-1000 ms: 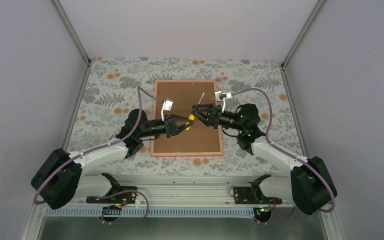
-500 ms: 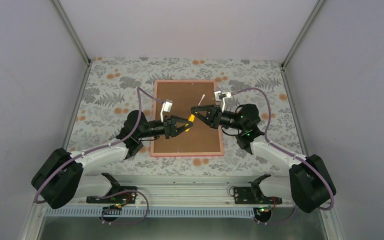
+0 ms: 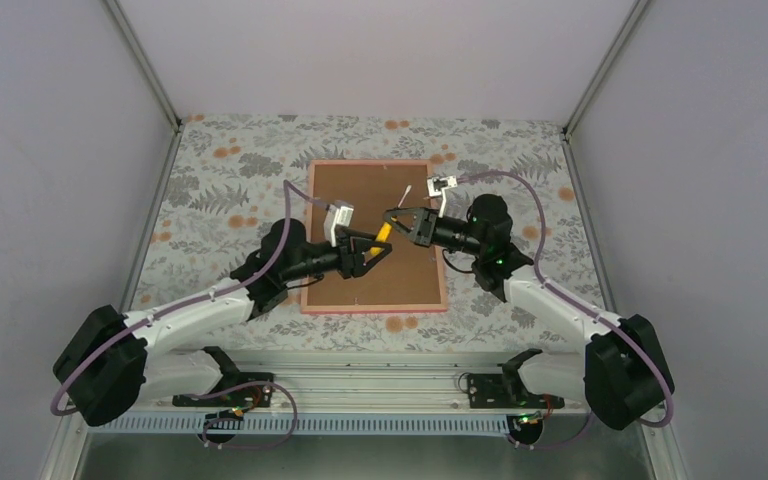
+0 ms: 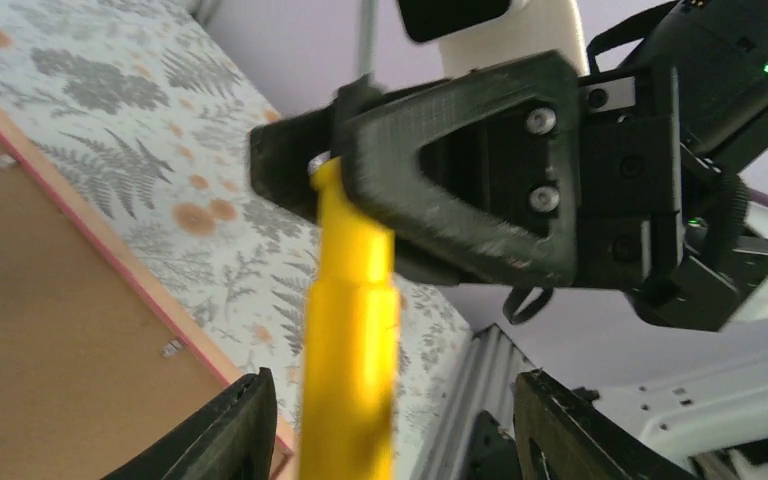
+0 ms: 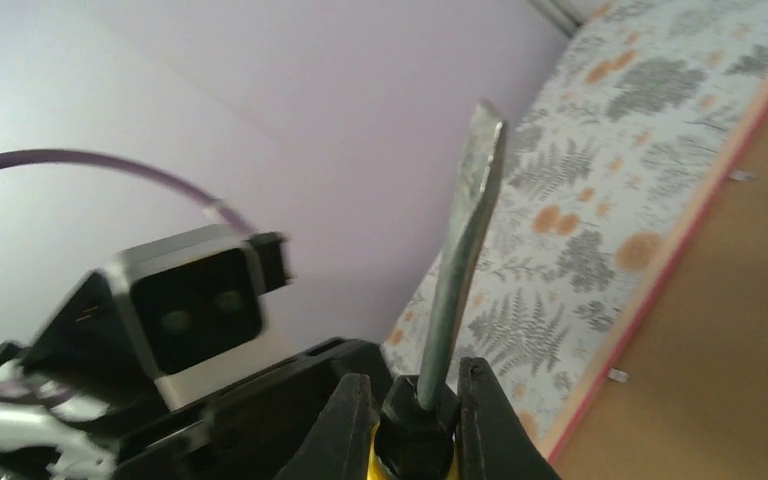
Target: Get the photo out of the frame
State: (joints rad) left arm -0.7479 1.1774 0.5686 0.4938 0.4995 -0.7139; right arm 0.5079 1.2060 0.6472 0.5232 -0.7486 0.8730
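While the thin pink-rimmed frame (image 3: 375,309) lies face down on the fern-printed tablecloth (image 3: 220,190), its matt brown fibreboard back (image 3: 355,190) and small metal clips (image 4: 172,348) face upward, and both arms meet above it. Right gripper (image 5: 415,400) pinched tight on the black collar of a screwdriver (image 3: 385,232) with a smooth yellow cylindrical handle and a flat grey blade. Left gripper (image 4: 392,385): ribbed black fingers spread wide either side of that handle.
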